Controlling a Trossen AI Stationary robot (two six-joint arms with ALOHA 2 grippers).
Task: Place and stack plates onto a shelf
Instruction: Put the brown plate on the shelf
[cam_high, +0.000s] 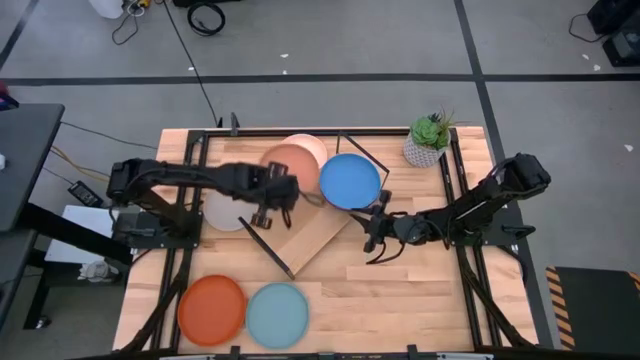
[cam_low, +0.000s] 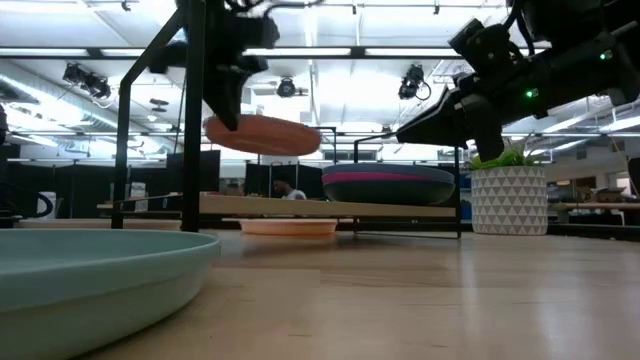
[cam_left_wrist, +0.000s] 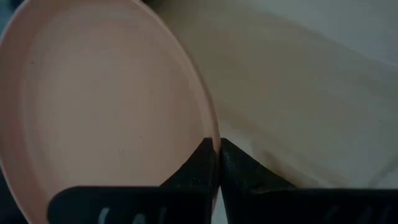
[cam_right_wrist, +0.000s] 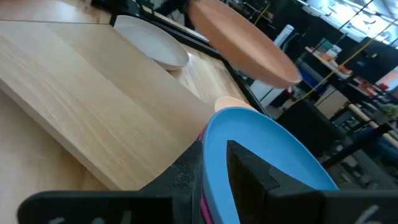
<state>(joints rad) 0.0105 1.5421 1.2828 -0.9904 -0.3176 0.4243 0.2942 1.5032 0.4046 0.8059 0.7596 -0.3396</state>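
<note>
Take the shelf (cam_high: 318, 236) as your reference, its light board lying askew at mid-table inside the thin black frame. Nearest you on its left side, the orange plate (cam_high: 212, 307) and the light blue plate (cam_high: 277, 313) still sit on the tabletop (cam_high: 420, 300), untouched. Farther back on the left, a pale plate (cam_high: 222, 212) rests on the table beside the shelf's left end, partly under the left arm. Above that end, your left gripper (cam_high: 272, 192) has its jaws clenched on the rim of the salmon plate (cam_low: 262, 134), which hangs in the air clear of the board; the low view shows open space beneath it. A cream plate (cam_high: 312, 149) peeks out behind it, and from here you can't quite tell whether it lies on the table or under the shelf. On the shelf's right end, the blue plate (cam_high: 349, 180) tops a small stack, with a magenta plate (cam_low: 388, 177) showing just under it. Your right gripper (cam_high: 378, 226) sits at that stack's near edge, jaws parted around the blue plate's rim, so that one looks placed but the gripper is not yet clear. The potted plant (cam_high: 429, 139) stands beyond the shelf's right end. By this reckoning you're under halfway: a short stack is up, one plate is in transit, several wait.
</note>
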